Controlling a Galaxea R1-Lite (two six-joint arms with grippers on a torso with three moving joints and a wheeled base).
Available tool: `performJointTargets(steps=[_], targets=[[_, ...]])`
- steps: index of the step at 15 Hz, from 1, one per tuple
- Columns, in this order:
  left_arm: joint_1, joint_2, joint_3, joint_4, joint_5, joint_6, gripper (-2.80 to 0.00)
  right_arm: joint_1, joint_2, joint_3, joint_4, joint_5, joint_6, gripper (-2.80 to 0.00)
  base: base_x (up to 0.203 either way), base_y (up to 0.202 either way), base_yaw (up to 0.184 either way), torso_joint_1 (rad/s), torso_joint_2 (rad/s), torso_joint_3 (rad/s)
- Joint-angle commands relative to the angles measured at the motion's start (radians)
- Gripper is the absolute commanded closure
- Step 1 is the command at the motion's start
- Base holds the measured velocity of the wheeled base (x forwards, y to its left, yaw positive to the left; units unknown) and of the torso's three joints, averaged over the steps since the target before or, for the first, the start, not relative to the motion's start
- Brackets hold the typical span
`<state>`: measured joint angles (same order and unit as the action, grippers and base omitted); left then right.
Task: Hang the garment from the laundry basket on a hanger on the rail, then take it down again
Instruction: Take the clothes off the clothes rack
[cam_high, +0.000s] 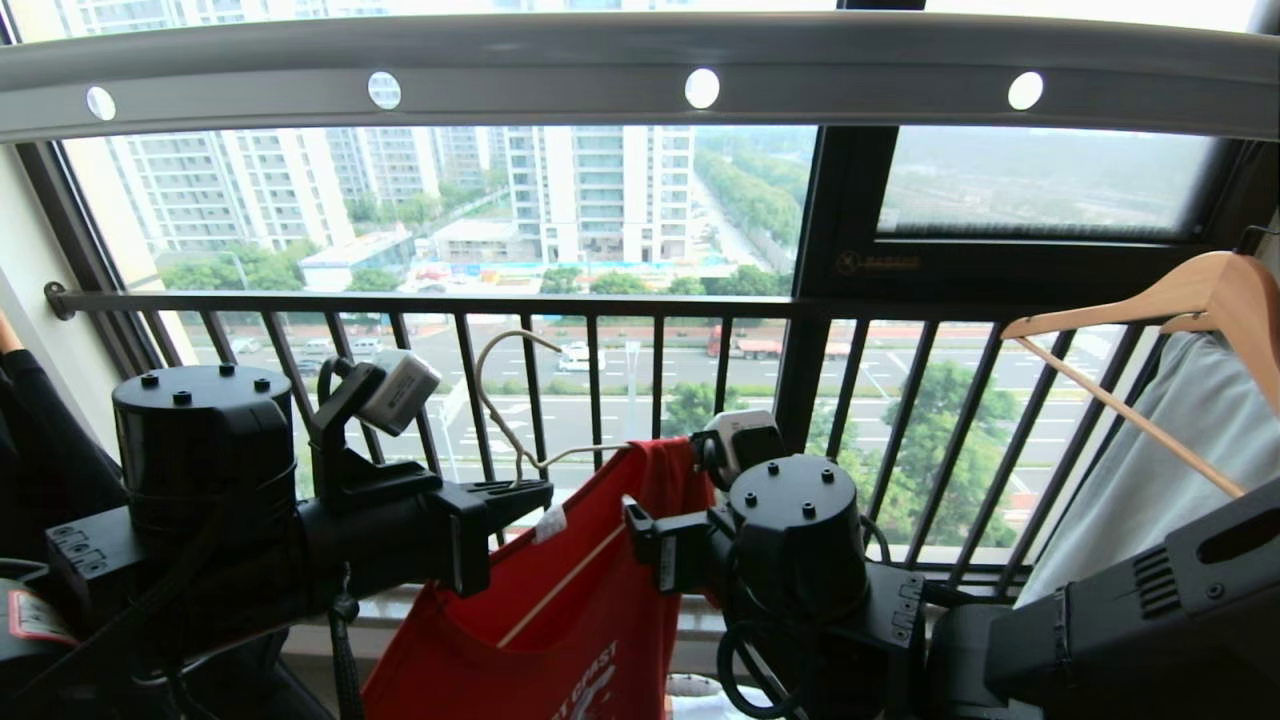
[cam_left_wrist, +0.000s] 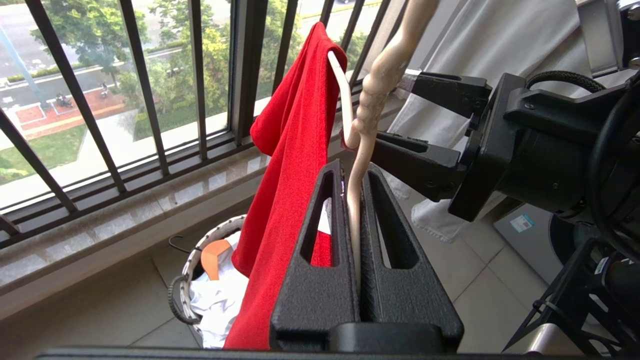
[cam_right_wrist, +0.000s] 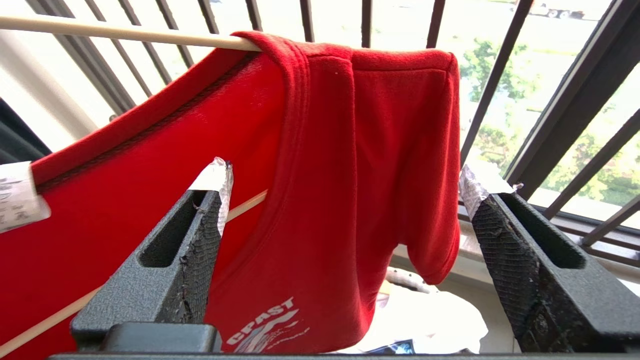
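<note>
The red garment (cam_high: 585, 610) hangs on the cream wire hanger (cam_high: 505, 400), well below the grey rail (cam_high: 640, 60). My left gripper (cam_left_wrist: 353, 170) is shut on the hanger's twisted neck, and the long hook rises above the fingers. My right gripper (cam_right_wrist: 346, 176) stands open just in front of the garment's shoulder and sleeve (cam_right_wrist: 400, 150), with cloth in line with the gap but not pinched. One hanger arm (cam_right_wrist: 125, 32) pokes out of the collar. The laundry basket (cam_left_wrist: 186, 265) sits on the floor below, holding white cloth.
A black barred window railing (cam_high: 600, 305) runs behind the garment. At the right a light-wood hanger (cam_high: 1180, 300) carries a pale grey garment (cam_high: 1150, 480). A stone sill (cam_left_wrist: 125, 215) lies under the bars.
</note>
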<state>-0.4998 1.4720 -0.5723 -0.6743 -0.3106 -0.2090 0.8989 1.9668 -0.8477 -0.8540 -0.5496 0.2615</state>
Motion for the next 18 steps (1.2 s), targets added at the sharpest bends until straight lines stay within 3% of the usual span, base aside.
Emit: performJointTargets(steps=[1, 10, 15, 18], targets=[[0.0, -0.017, -0.003, -0.004, -0.001, -0.001, 0.0, -0.006, 0.035, -0.019, -0.013, -0.023, 0.001, -2.8, 0.0, 0.0, 0.0, 0.0, 0.0, 0.0], [0.001, -0.018, -0.001, -0.004, -0.001, -0.009, 0.0, -0.024, 0.067, -0.064, -0.014, -0.101, -0.009, -2.8, 0.0, 0.0, 0.0, 0.0, 0.0, 0.0], [0.001, -0.016, -0.003, -0.005, 0.002, -0.009, 0.0, -0.104, 0.067, -0.067, -0.014, -0.107, -0.043, -2.8, 0.0, 0.0, 0.0, 0.0, 0.0, 0.0], [0.001, -0.024, -0.003, -0.005, 0.002, -0.009, 0.0, -0.11, 0.071, -0.065, -0.014, -0.107, -0.054, -2.8, 0.0, 0.0, 0.0, 0.0, 0.0, 0.0]])
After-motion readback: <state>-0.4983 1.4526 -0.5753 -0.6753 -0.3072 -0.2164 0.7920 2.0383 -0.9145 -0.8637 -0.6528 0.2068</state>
